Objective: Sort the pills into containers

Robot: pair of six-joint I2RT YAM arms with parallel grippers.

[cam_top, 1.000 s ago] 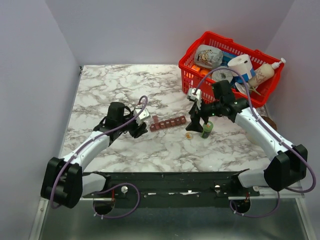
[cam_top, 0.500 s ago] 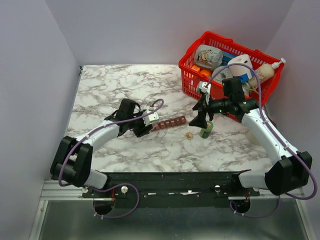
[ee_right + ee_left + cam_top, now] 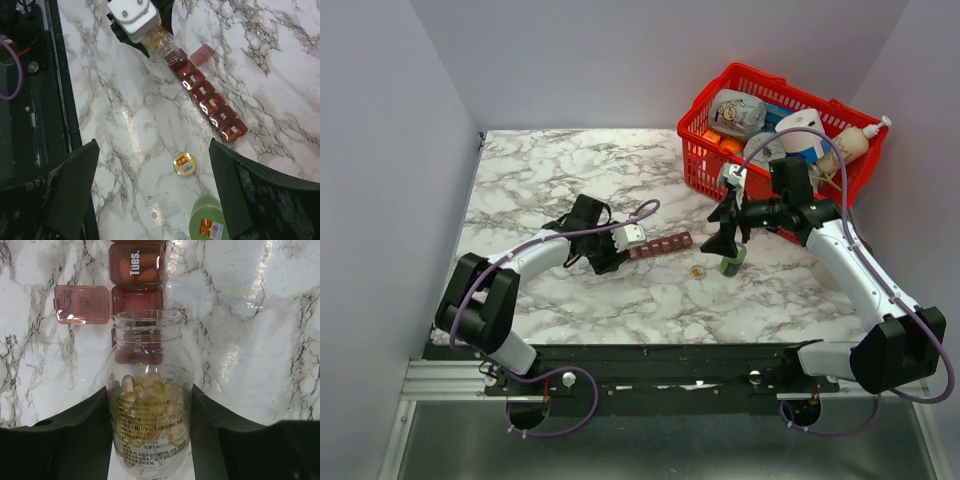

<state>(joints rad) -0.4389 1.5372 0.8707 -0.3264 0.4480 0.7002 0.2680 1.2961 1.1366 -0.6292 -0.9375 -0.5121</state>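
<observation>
Left jaws, pinching the uncapped bottle (image 3: 148, 405), just swung its mouth to the open cell second from the end of the organiser (image 3: 207, 97), pour looks next; right jaws spread, empty.

A yellow cap (image 3: 184, 164) lies near a green bottle (image 3: 209, 221) on the marble table (image 3: 280, 60).
</observation>
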